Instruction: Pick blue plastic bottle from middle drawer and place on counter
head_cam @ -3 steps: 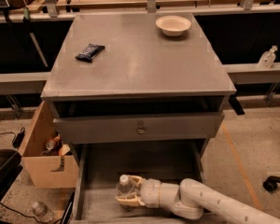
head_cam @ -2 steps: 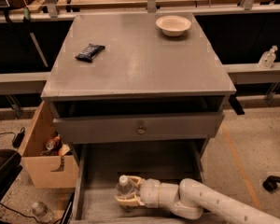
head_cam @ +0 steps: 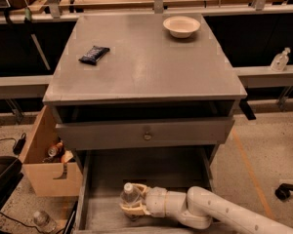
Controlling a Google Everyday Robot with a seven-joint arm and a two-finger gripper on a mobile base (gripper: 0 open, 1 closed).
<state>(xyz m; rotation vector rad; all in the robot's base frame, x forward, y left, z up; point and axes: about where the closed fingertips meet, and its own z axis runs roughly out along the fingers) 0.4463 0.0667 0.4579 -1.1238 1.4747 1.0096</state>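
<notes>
The blue plastic bottle (head_cam: pixel 128 194), clear with a white cap, stands upright near the front of the open middle drawer (head_cam: pixel 151 172). My gripper (head_cam: pixel 133 204) reaches in from the lower right on a white arm. Its cream fingers (head_cam: pixel 132 209) wrap around the bottle's lower body, shut on it. The bottle's label is hidden by the fingers. The grey counter (head_cam: pixel 146 67) is the cabinet top above the drawers.
A cream bowl (head_cam: pixel 181 26) sits at the counter's far right and a black packet (head_cam: pixel 94 54) at its left. The upper drawer front with a round knob (head_cam: pixel 146 135) overhangs the middle drawer. A cardboard box (head_cam: pixel 44 167) stands at left, and a nozzle bottle (head_cam: pixel 280 60) at right.
</notes>
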